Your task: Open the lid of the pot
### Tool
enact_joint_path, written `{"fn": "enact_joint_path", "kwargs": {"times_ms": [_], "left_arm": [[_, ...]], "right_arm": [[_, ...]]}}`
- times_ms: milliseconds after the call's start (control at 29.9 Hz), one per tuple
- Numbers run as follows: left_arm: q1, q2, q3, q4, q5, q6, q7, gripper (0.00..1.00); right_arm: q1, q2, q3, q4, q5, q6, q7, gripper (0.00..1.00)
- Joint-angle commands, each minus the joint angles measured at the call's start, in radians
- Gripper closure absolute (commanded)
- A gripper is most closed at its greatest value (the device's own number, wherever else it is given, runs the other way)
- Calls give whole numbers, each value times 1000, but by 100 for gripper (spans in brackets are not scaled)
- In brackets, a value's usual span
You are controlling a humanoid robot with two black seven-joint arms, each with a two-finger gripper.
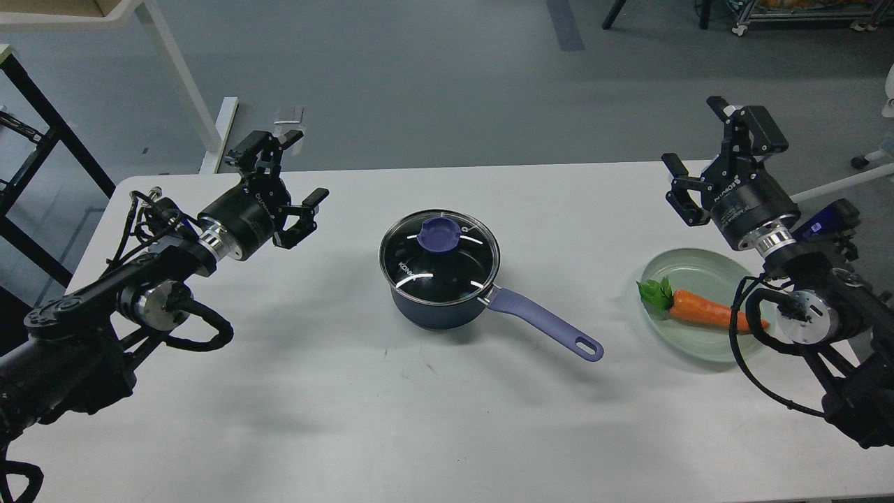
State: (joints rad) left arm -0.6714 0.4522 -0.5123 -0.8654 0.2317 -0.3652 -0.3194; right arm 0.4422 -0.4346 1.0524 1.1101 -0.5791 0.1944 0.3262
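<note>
A dark navy pot (436,311) stands at the middle of the white table, its long purple handle (548,325) pointing to the front right. The clear glass lid (440,262) with a steel rim rests flat on the pot, its purple knob (439,231) at the centre. My left gripper (290,175) hovers open to the left of the pot, well apart from it, with nothing between its fingers. At the right, my right gripper (698,140) is open too and holds nothing, far from the pot.
A pale green plate (688,265) with an orange carrot (709,312) lies at the right, partly under my right arm. The table's far edge (489,168) runs behind the pot. A white table leg (181,77) and black frame stand at the back left.
</note>
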Motion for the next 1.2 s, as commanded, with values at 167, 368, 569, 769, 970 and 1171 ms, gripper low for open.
{"fn": "enact_joint_path", "kwargs": {"times_ms": [167,368,569,769,970,1171], "left_arm": [[-3,11,11,12,1,-1,5,1],[-45,57,17,77,3,2,5,1],[-66,62,15,109,0,-4,-6,1],[-65,59,15,91,-9,-11,-12,1],[-66,54,15,75,-2,-3,-10,1],[-85,63,29,80,1,-9,-9,1]], "right_arm": [[50,25,-51,-9,-39,-47,13,0],[50,4,-51,-4,-39,-21,1,0],[162,-142,-72,22,-89,118,-19,0],[482,-230,-322,42,-290,131,-16,0],[762,-236,-676,111,-516,152,-9,0],[862,-239,-914,258,-850,172,77,0]]}}
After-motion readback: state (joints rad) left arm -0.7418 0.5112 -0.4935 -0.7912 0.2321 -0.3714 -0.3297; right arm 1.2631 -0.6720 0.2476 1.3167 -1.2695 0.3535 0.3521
